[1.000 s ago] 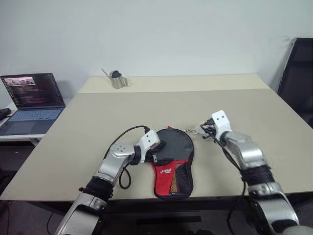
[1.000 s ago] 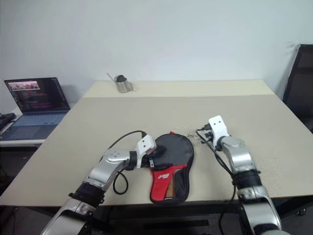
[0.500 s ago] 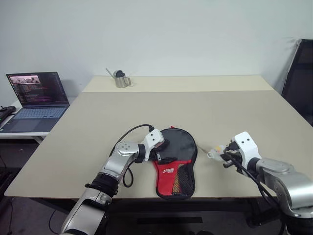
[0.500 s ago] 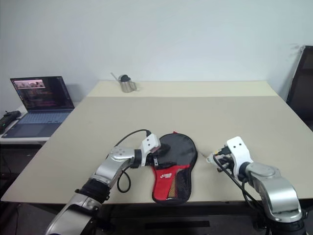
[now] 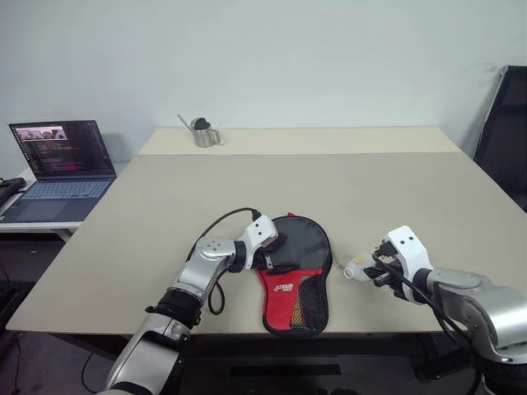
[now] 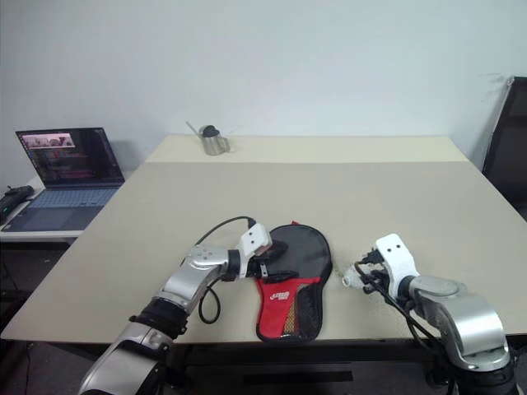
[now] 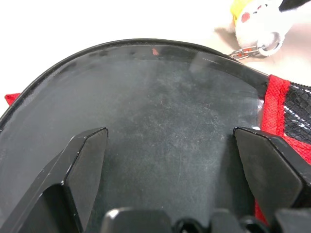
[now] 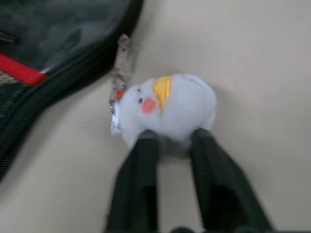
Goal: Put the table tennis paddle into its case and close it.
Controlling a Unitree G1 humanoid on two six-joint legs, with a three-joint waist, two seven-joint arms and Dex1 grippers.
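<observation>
Since a second ago our right gripper (image 8: pixel 172 145) has dragged the plush zipper charm (image 8: pixel 167 109) around the case (image 5: pixel 298 263) and now loosens on it, while our left gripper (image 7: pixel 170 160), spread wide, pins the case on the worktop (image 5: pixel 329 181), so we judge it zipped over the paddle.

The setting looks like an office or a robotics lab room. A large beige table (image 5: pixel 346 177) with a plain laminate top stands against a bare white wall (image 5: pixel 313 58). To the robot's left, an open laptop (image 5: pixel 58 164) sits on a lower side desk (image 5: pixel 29 226), its screen lit with text and small video panes. A dark office chair (image 5: pixel 504 132) stands at the table's far right edge. A small metal watering can (image 5: pixel 198 132) rests at the far end of the table.
</observation>
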